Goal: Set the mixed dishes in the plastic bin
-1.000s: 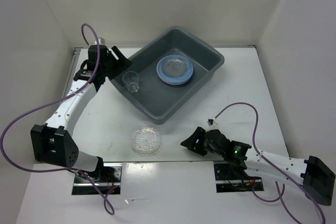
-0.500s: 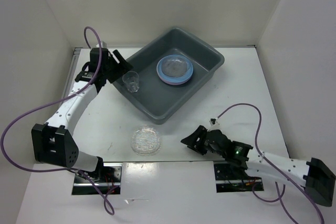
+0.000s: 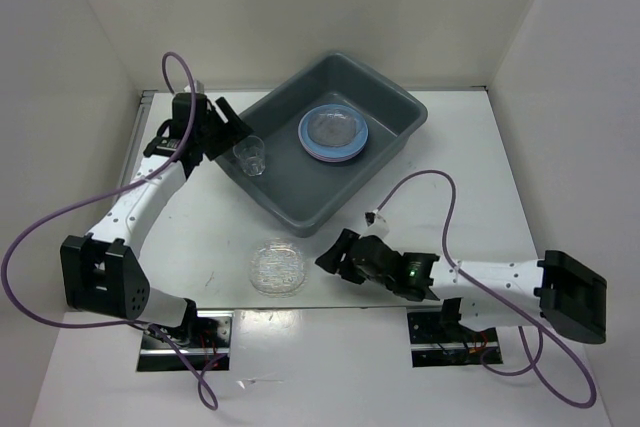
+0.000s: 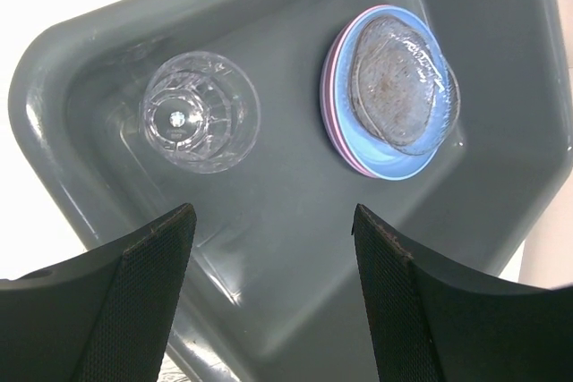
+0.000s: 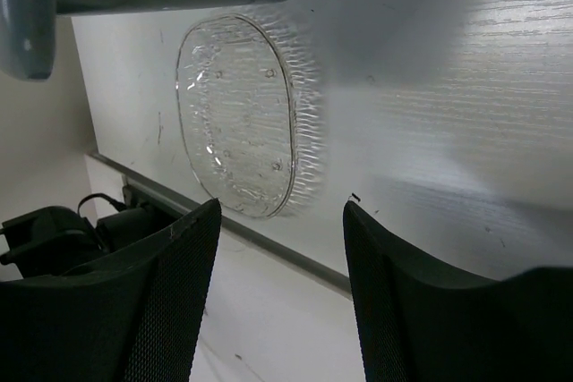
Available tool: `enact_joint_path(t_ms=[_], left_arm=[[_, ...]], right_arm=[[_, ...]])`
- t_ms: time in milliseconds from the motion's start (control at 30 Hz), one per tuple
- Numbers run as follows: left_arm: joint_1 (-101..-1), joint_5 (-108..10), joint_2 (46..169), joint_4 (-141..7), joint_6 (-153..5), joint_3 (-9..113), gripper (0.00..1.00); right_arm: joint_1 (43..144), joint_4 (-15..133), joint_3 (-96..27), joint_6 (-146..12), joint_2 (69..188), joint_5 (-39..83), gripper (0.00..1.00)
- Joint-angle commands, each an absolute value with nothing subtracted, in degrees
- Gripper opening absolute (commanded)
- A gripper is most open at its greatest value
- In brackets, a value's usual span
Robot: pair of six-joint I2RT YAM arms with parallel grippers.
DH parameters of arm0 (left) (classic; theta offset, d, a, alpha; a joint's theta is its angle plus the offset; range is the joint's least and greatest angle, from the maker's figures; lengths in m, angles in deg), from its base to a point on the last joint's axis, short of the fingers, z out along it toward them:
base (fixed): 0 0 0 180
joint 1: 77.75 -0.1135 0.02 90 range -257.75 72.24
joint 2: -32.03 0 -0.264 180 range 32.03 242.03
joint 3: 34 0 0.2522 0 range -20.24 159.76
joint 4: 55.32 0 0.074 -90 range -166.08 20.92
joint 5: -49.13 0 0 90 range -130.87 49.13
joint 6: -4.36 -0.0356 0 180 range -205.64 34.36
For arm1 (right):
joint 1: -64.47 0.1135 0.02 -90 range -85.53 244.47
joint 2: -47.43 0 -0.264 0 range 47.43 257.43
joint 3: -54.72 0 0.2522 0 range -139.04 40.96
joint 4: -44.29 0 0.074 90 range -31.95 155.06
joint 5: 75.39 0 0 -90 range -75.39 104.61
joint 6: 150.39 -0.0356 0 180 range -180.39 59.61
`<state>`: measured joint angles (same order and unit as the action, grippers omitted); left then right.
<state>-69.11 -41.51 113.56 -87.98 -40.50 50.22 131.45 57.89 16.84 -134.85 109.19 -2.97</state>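
While the left arm (image 3: 142,192) stretches from its base at the near left up toward the far left corner, its wrist bends in over the left corner of the grey bin (image 3: 300,209). Its jaws are spread wide with nothing in them. The left wrist camera looks down between the two fingers (image 4: 143,301) at the clear cup (image 4: 199,112), which stands upright on the bin floor in that corner.

The right arm (image 3: 490,275) lies low along the near edge of the bench (image 3: 470,177), reaching leftward. Its jaws are also wide and empty, pointed at the bumpy glass plate (image 3: 277,265). That plate sits flat on the bench just outside the bin's near wall, close to the jaws but not touching.

The stack of plates (image 4: 354,142) sits mid-bin. Blue is on top, and pink and lilac show only as thin rims, so I can't count them. A see-through dish (image 4: 394,78) rests on the blue one, but with the glare I honestly can't tell glass from tan. Both wrist views cut the fingers off at the bottom edge, and the right one only catches a corner of the bin.
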Motion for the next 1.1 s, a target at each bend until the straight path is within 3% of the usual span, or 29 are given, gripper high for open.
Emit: enact_joint_path(t_ms=[0,267,467,667,867,967,1067], left_arm=[[-69.49,-40.87,111.4,-87.01,-41.52,49.02,0.79],[-69.49,-40.34,110.34,-87.01,-41.52,48.5,0.79],[-69.49,-40.87,109.81,-87.01,-41.52,47.27,0.79],[-69.49,-41.4,109.28,-86.49,-41.52,46.73,0.79],[-69.49,-41.4,108.75,-87.01,-41.52,46.73,0.79],[-69.49,-41.4,108.75,-87.01,-41.52,46.73,0.79],[-69.49,-41.4,108.75,-87.01,-41.52,46.73,0.79]], right_arm=[[131.79,50.79,16.0,-134.04,113.07,-4.38,0.63],[138.47,46.28,9.59,-136.85,130.64,-4.81,0.6],[138.47,43.56,12.91,-140.45,128.9,-4.81,0.6],[138.47,40.31,13.63,-142.38,132.32,-4.81,0.42],[139.61,39.25,9.32,-141.78,139.7,-5.42,0.42],[140.14,41.17,8.61,-141.78,140.33,-6.73,0.3],[140.14,43.36,8.61,-143.09,138.32,-7.97,0.11]])
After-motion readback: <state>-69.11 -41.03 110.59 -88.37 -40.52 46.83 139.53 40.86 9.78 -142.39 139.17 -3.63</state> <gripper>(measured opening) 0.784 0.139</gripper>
